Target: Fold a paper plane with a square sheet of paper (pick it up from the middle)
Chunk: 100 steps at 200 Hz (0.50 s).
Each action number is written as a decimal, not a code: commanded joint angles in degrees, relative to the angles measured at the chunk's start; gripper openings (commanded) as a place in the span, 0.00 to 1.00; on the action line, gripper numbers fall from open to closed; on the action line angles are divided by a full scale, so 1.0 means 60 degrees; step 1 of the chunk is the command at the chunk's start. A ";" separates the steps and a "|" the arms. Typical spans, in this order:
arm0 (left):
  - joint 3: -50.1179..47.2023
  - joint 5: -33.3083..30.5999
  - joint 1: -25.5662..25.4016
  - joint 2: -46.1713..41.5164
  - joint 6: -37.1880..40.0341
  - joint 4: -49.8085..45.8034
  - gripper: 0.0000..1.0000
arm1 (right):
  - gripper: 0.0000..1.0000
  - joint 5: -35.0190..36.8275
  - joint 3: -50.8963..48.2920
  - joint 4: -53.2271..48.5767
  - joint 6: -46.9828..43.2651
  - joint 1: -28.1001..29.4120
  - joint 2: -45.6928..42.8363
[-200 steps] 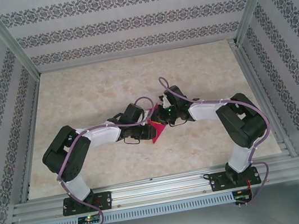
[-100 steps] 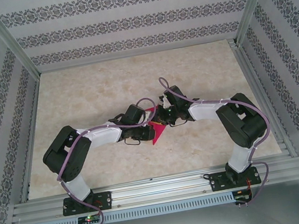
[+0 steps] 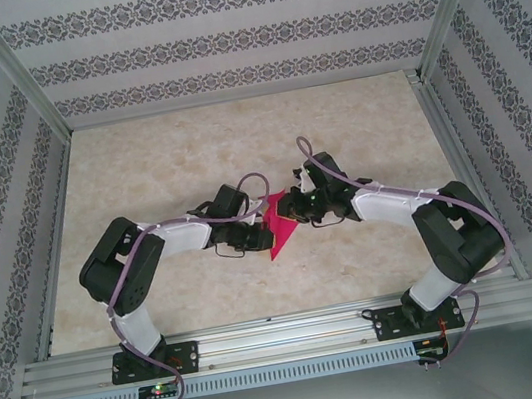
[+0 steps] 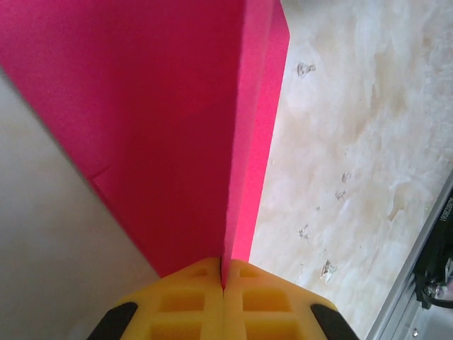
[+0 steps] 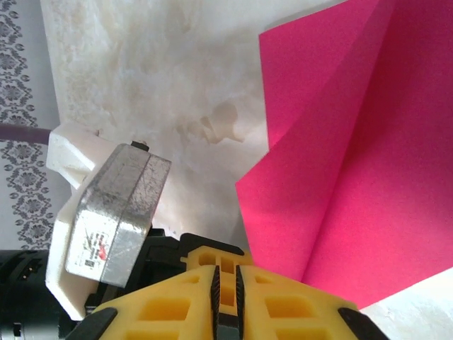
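Top external view: on the table (image 3: 188,151), mid-frame, the folded square sheet of paper (image 3: 276,230) runs top to bottom between the wrists. Left gripper (image 4: 223,268) pinches its crease end-on. Right gripper (image 5: 226,280), jaws part open, sits at its upper right edge, grip unclear.

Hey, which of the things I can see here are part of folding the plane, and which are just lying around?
In the job: pink paper, partly folded; left hand, shut on it; right hand.
Just there: table; aluminium frame; patterned walls.
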 commanded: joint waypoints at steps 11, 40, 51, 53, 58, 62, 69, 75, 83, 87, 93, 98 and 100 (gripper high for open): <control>-0.0133 0.0592 0.0349 0.0178 0.0210 0.0185 0.05 | 0.15 0.0088 -0.0013 0.0172 -0.0022 0.0278 0.0208; -0.0237 0.0858 0.0554 0.0256 -0.0029 0.0259 0.05 | 0.15 -0.0055 0.0195 0.0552 0.0133 0.0391 0.0696; -0.0326 0.0918 0.0593 0.0274 -0.0130 0.0367 0.05 | 0.15 -0.0021 0.0329 0.0535 0.0140 0.0408 0.0880; -0.0346 0.0929 0.0599 0.0278 -0.0138 0.0387 0.05 | 0.15 -0.0016 0.0346 0.0530 0.0152 0.0411 0.0916; -0.0396 0.0943 0.0614 0.0294 -0.0178 0.0434 0.05 | 0.15 -0.0022 0.0384 0.0569 0.0171 0.0412 0.0982; -0.0432 0.0942 0.0607 0.0307 -0.0200 0.0436 0.05 | 0.15 -0.0026 0.0405 0.0626 0.0188 0.0423 0.1036; -0.0456 0.0968 0.0631 0.0356 -0.0229 0.0446 0.05 | 0.15 -0.0052 0.0466 0.0687 0.0203 0.0427 0.1115; -0.0471 0.1042 0.0652 0.0384 -0.0240 0.0443 0.05 | 0.15 -0.0052 0.0536 0.0688 0.0219 0.0427 0.1177; -0.0468 0.1099 0.0653 0.0449 -0.0275 0.0415 0.05 | 0.15 -0.0072 0.0627 0.0685 0.0219 0.0427 0.1263; -0.0457 0.1107 0.0655 0.0480 -0.0279 0.0399 0.05 | 0.15 -0.0073 0.0655 0.0684 0.0204 0.0423 0.1298; -0.0428 0.1128 0.0660 0.0524 -0.0291 0.0397 0.05 | 0.15 -0.0066 0.0729 0.0656 0.0201 0.0419 0.1357; -0.0439 0.1156 0.0660 0.0541 -0.0305 0.0402 0.05 | 0.15 -0.0059 0.0764 0.0638 0.0191 0.0427 0.1409; -0.0429 0.1161 0.0667 0.0558 -0.0306 0.0389 0.05 | 0.15 -0.0062 0.0777 0.0636 0.0190 0.0427 0.1426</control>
